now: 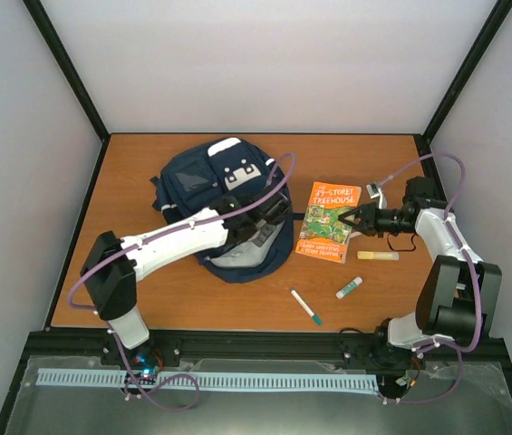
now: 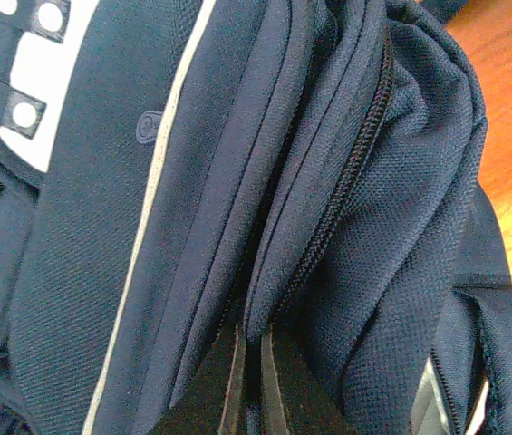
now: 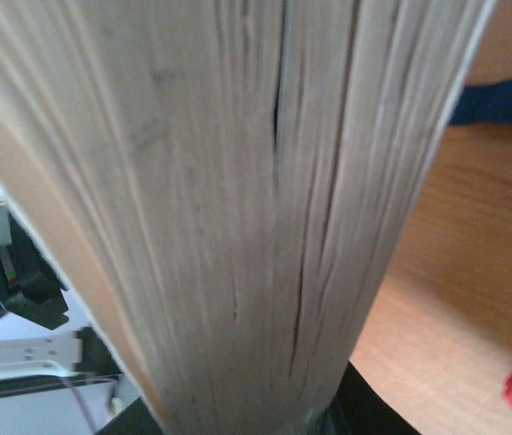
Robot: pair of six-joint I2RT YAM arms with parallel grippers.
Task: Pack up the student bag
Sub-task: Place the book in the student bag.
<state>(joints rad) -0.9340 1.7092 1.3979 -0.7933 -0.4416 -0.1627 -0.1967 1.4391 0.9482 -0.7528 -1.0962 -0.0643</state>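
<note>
Left gripper (image 2: pixel 248 372) pinches student bag (image 1: pixel 203 177); right gripper (image 1: pixel 348 217) clamps book (image 1: pixel 326 220).

Top camera overlooks the table (image 1: pixel 192 299); left wrist crowds the student bag (image 2: pixel 101 227), right wrist the book (image 3: pixel 237 227)

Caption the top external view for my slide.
Left gripper pinches fabric of the student bag while the right gripper clamps the orange book by its edge, above the wooden table.
</note>
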